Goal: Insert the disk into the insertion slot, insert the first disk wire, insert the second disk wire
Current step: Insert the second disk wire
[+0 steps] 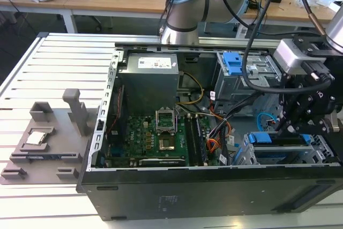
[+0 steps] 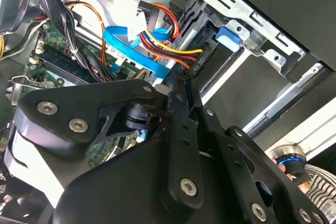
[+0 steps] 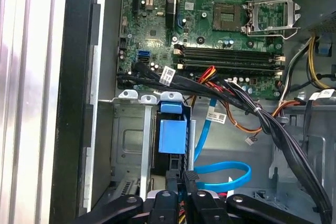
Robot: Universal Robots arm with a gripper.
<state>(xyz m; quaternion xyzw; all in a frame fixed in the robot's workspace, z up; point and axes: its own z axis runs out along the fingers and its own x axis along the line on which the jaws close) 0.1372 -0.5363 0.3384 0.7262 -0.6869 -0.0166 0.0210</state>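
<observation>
- The disk [image 1: 281,139], in its blue frame, sits inside the insertion slot [image 1: 321,151] at the exterior view's right end of the open computer case [image 1: 161,197]; the gripper [image 1: 296,123] hangs just above the slot.
- In the second wrist view, the gripper [image 2: 181,85] has its black fingers [image 2: 178,108] drawn close together beside a bundle of red, yellow and black wires [image 2: 168,48] and a flat blue cable [image 2: 131,53]; whether they pinch anything I cannot tell.
- In the first wrist view, the disk's blue tab [image 3: 172,136] stands in the slot [image 3: 126,145], beside the green motherboard [image 3: 210,19], and the fingertips [image 3: 185,179] sit just by it.
</observation>
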